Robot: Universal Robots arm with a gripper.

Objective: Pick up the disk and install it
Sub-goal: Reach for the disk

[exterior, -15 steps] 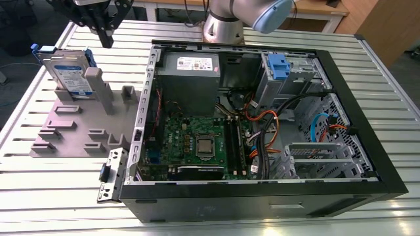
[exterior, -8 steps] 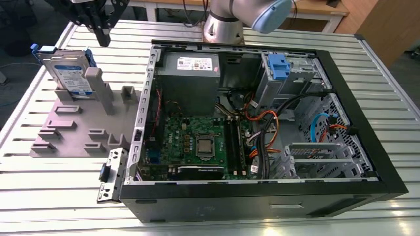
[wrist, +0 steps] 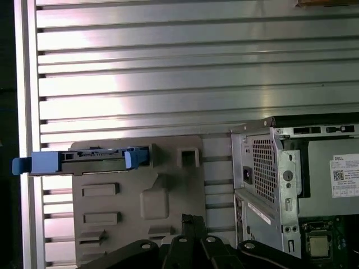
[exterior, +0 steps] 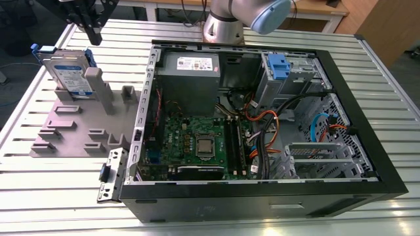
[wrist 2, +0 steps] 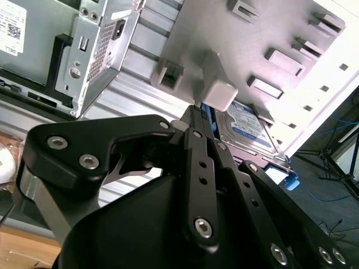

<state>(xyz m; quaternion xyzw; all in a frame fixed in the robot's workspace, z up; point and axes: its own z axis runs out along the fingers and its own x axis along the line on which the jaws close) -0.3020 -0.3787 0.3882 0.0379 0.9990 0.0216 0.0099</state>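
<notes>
The disk (exterior: pixel 69 71) is a silver hard drive with a white-and-blue label in a blue plastic bracket. It stands on edge in a slot of the grey holder (exterior: pixel 72 132) at the exterior view's left. My gripper (exterior: pixel 94 34) hangs above and just behind it, apart from it, with its black fingers together and nothing between them. In the second wrist view the gripper (wrist 2: pixel 197 115) points past a holder post toward the disk (wrist 2: pixel 247 126). In the first wrist view the disk (wrist: pixel 84 159) shows edge-on beyond the gripper (wrist: pixel 190 221).
An open computer case (exterior: pixel 262 191) lies on the slatted metal table (exterior: pixel 66 196), to the exterior view's right of the holder. Inside are a grey power-supply box (exterior: pixel 190 64), a motherboard (exterior: pixel 196 142), cables, and a drive cage with a blue bracket (exterior: pixel 279 66).
</notes>
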